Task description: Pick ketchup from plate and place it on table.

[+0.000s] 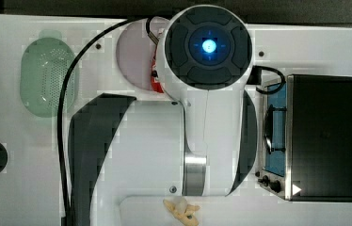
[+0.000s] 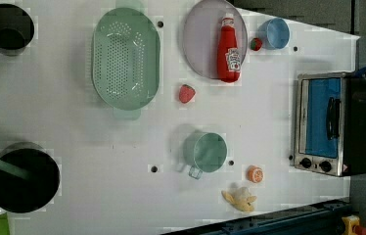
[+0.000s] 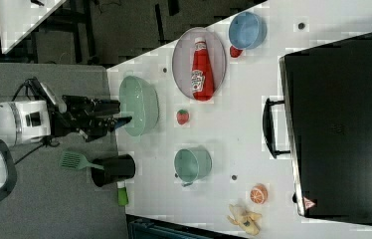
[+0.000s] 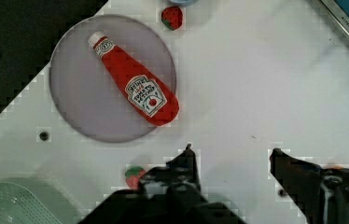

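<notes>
Beside plate [image 2: 200,44] — strawberry [image 2: 256,44], blue bowl [image 2: 276,33].

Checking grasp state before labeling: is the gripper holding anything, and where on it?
Nothing held. The gripper is open and empty above the table; the ketchup lies on the plate.

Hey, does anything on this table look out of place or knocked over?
The ketchup lies flat on its side across the plate instead of standing, its base overhanging the rim. A peeled banana sits loose on the table. Nothing looks spilled or broken.
</notes>
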